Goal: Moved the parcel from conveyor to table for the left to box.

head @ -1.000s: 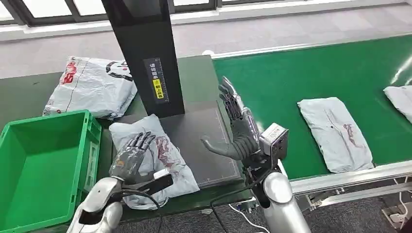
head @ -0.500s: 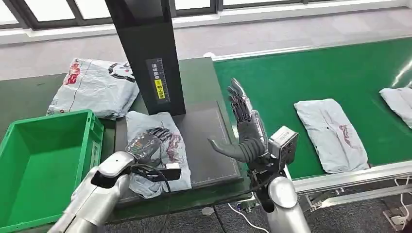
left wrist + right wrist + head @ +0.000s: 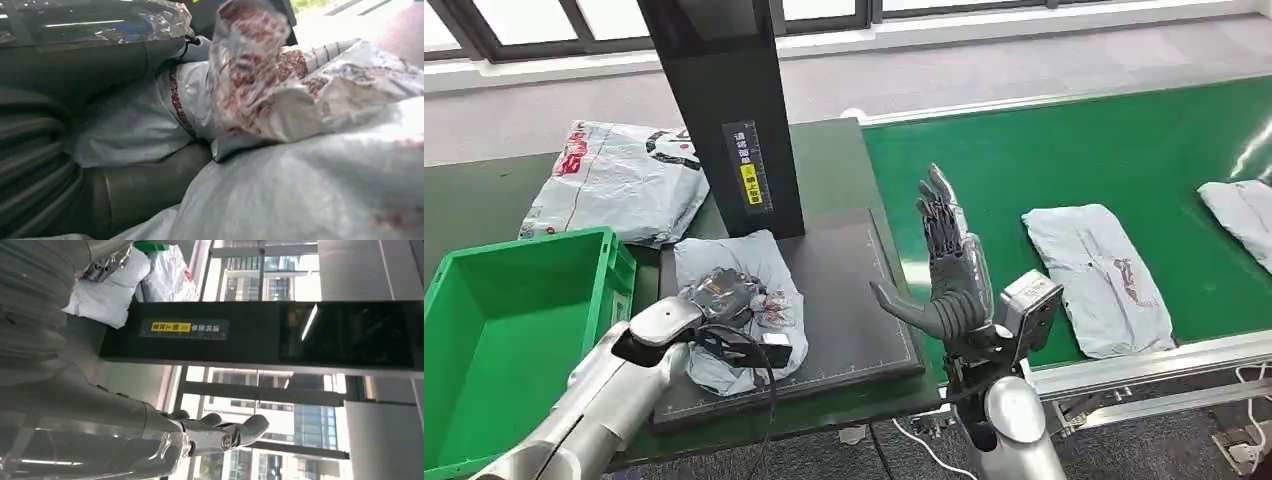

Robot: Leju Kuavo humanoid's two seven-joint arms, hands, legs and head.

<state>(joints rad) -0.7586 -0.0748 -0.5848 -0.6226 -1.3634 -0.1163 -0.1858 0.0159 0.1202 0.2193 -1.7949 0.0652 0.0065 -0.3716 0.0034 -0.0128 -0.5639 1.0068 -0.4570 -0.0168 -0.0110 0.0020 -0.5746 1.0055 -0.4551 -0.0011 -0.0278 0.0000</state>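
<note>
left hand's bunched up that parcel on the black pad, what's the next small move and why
Probably lift the parcel and carry it left toward the green box. The left hand already grips it, plastic crumpled in its fingers, and the box sits open right beside the pad. The right hand is open and apart.

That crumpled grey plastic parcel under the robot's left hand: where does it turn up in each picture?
Head view: crumpled grey plastic parcel on the black mat, left of centre.
Left wrist view: same parcel, close up.
Right wrist view: white bundle, upper left.
Shared landmark: black post with the yellow label.
</note>
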